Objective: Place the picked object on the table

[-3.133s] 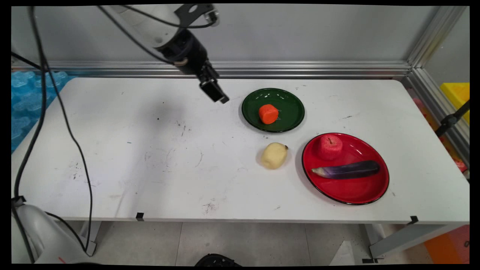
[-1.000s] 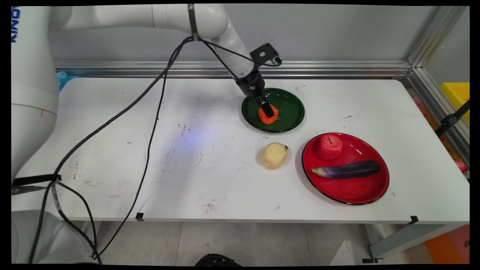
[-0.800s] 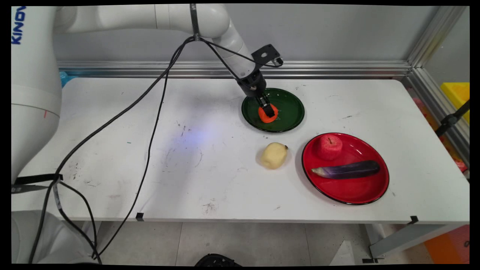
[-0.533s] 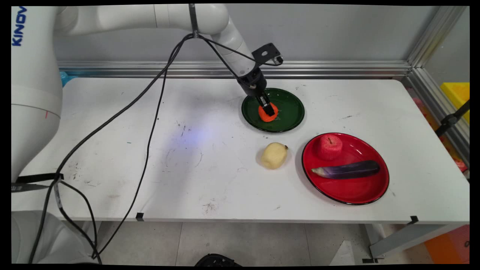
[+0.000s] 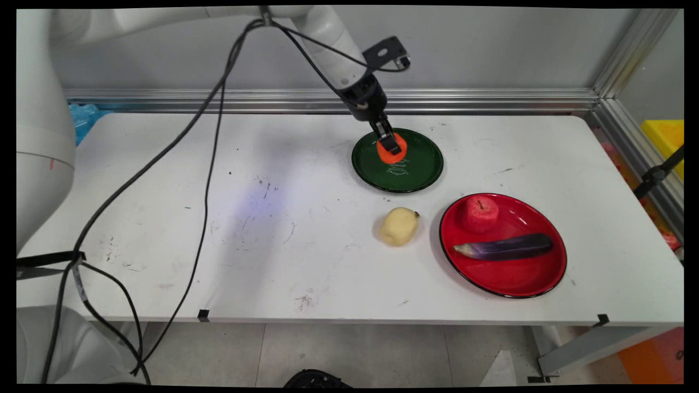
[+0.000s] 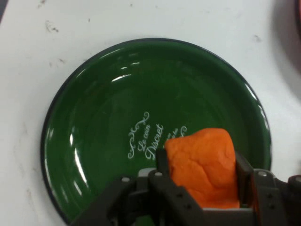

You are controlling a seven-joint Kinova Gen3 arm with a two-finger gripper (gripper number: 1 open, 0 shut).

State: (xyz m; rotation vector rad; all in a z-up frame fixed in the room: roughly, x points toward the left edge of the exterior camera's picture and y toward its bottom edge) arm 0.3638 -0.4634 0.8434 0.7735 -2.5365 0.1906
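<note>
Fingers (image 6: 242,181) clamp the orange chunk (image 6: 203,165) between them, raised above the green plate (image 6: 94,122).

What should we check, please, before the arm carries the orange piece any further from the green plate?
1. Grip: fingers of the gripper closed on both sides of the orange piece: ok.
2. Lift: orange piece off the green plate, whose lettering now shows bare: ok.
3. Firmness of hold against slipping: cannot tell.
4. Green plate flat on the white table, not dragged along: ok.
5. Nearby things apart from the gripper: potato on the table, apple and eggplant on the red plate: ok.
6. Hanging black cables free of things on the table: ok.
</note>
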